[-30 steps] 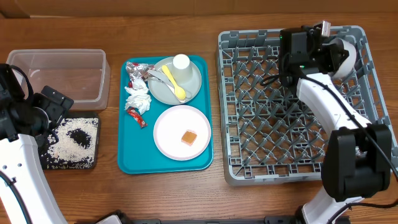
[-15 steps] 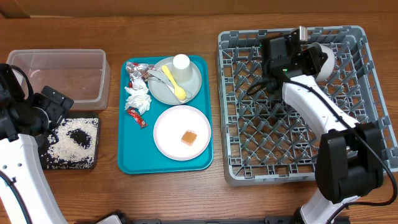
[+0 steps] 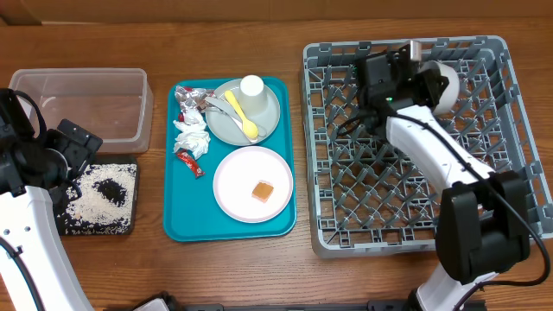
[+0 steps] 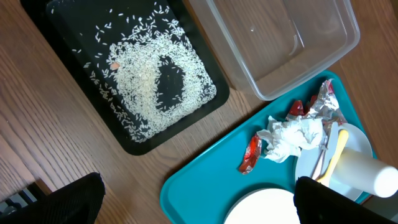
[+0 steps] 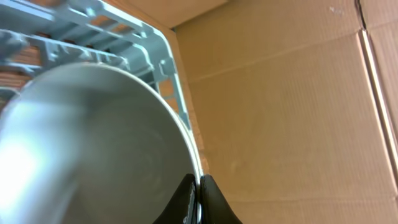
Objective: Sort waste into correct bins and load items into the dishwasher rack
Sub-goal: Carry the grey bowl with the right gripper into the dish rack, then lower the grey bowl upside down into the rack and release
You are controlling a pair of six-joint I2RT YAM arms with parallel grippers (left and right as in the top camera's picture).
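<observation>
**Bowl held over the rack**

At the far edge of the rack, the bowl hangs tilted, its rim pinched in the closed right gripper. Loading looks to be the step in hand. Next, the bowl needs lowering between pegs before the grip lets go. The left gripper gapes wide and empty near the black tray.

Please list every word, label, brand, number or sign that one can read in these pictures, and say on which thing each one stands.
No text can be read in any view.
Red packet: may carry print, but too small and blurred to read.
Foil wrapper: no letters to make out.
Bowl, rack, cardboard: plain, no marks seen.
</observation>
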